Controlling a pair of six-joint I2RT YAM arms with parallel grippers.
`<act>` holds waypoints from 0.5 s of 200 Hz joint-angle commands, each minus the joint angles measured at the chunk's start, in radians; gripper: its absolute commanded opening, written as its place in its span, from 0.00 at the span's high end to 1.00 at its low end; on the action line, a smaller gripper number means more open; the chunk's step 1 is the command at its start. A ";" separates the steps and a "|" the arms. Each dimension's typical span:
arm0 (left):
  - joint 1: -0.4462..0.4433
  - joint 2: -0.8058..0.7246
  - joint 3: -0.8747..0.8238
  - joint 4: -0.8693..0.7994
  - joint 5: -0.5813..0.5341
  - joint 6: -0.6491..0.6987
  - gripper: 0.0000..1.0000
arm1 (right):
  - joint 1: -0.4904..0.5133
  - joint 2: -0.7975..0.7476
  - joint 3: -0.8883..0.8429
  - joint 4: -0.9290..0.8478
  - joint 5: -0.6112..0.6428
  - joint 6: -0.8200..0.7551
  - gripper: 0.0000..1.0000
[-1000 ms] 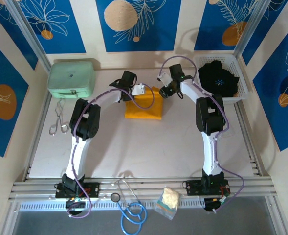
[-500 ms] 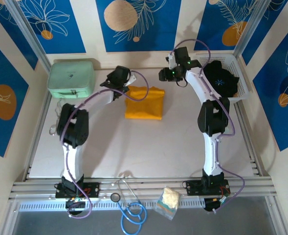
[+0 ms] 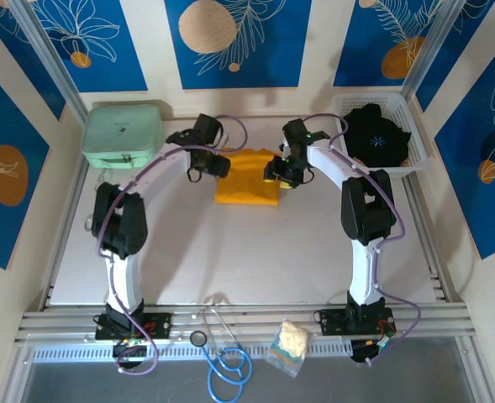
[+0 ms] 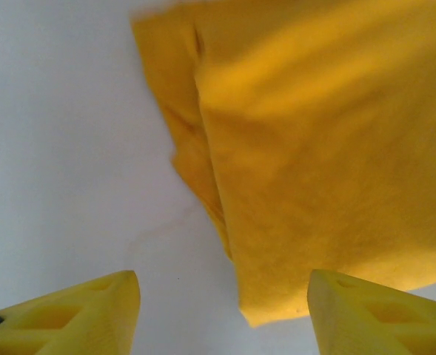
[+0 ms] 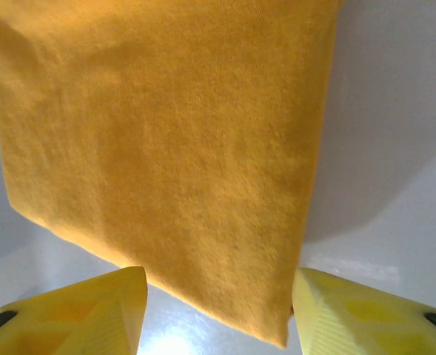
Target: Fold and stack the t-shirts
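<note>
One of two seems folded: orange-yellow t-shirt (image 3: 247,180) lies on surface (image 3: 247,252) toward 12 o'clock. Black t-shirt (image 3: 377,134) crumpled in white basket (image 3: 402,170) at 2 o'clock, not yet folded or stacked. Beside orange one, left jaws at 9 o'clock, right jaws at 3 o'clock; both wide apart, empty.

In the top view, the left gripper (image 3: 216,165) and right gripper (image 3: 279,172) hide parts of both side edges of the orange-yellow t-shirt (image 3: 247,180). Each wrist view crops this t-shirt at the upper edge and the finger bases at the lower edge.
</note>
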 commanded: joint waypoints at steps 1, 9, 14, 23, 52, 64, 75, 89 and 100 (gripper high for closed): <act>-0.008 0.046 -0.005 -0.060 0.053 -0.125 0.36 | 0.000 0.053 0.046 0.001 0.013 0.037 0.49; -0.008 0.066 0.001 -0.049 0.058 -0.134 0.35 | -0.001 0.068 0.052 0.001 0.017 0.040 0.52; -0.008 0.078 0.004 -0.040 0.068 -0.137 0.35 | -0.001 0.075 0.057 0.001 0.021 0.041 0.54; -0.009 0.099 0.010 -0.026 0.084 -0.145 0.35 | -0.001 0.089 0.065 0.000 0.027 0.043 0.57; -0.011 0.163 0.038 0.005 0.126 -0.155 0.35 | -0.005 0.139 0.093 0.002 0.024 0.041 0.66; -0.011 0.193 0.055 0.010 0.130 -0.156 0.36 | -0.005 0.165 0.111 0.003 0.019 0.037 0.70; -0.011 0.220 0.073 0.016 0.131 -0.153 0.38 | -0.007 0.192 0.141 -0.002 0.016 0.033 0.74; -0.011 0.259 0.104 0.020 0.130 -0.144 0.45 | -0.009 0.230 0.186 -0.012 0.014 0.027 0.79; -0.011 0.293 0.140 0.016 0.125 -0.135 0.50 | -0.011 0.259 0.229 -0.024 0.013 0.025 0.81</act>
